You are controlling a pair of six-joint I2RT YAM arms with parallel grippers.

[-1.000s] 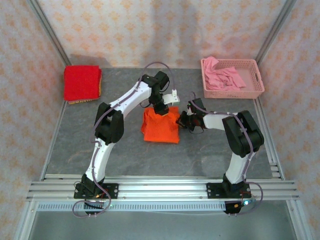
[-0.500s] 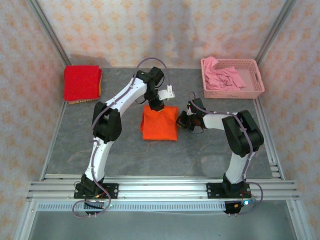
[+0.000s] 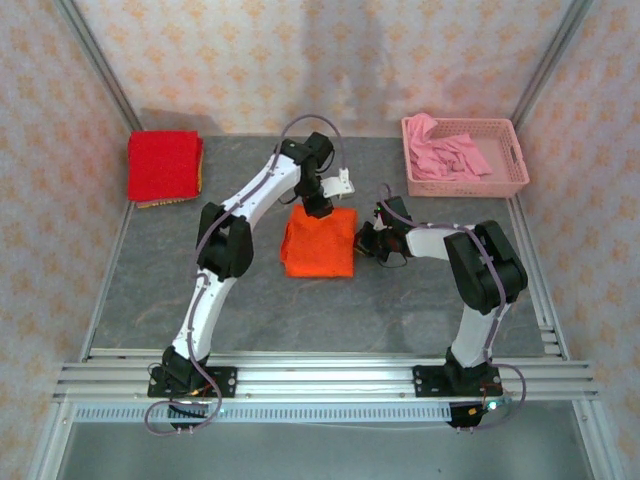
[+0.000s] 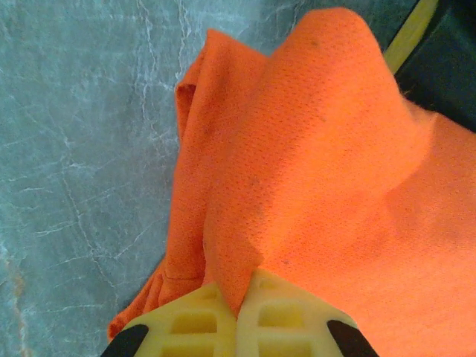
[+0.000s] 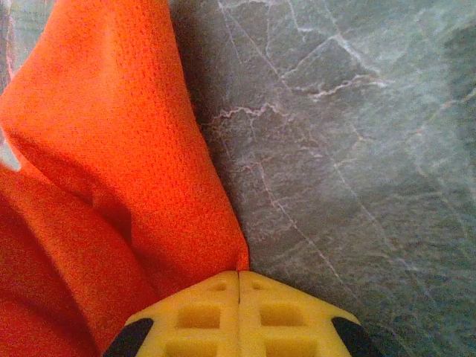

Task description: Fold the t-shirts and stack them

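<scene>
The orange shirt seems soft and limp, best held at edges. The left pincer clamps its far edge, the right pincer its right edge.

Noted matt mesh-knit cloth on orange t-shirt, smooth veined stone-look table, yellow moulded plastic on left gripper, pink plastic lattice basket, ribbed metal rails.
</scene>
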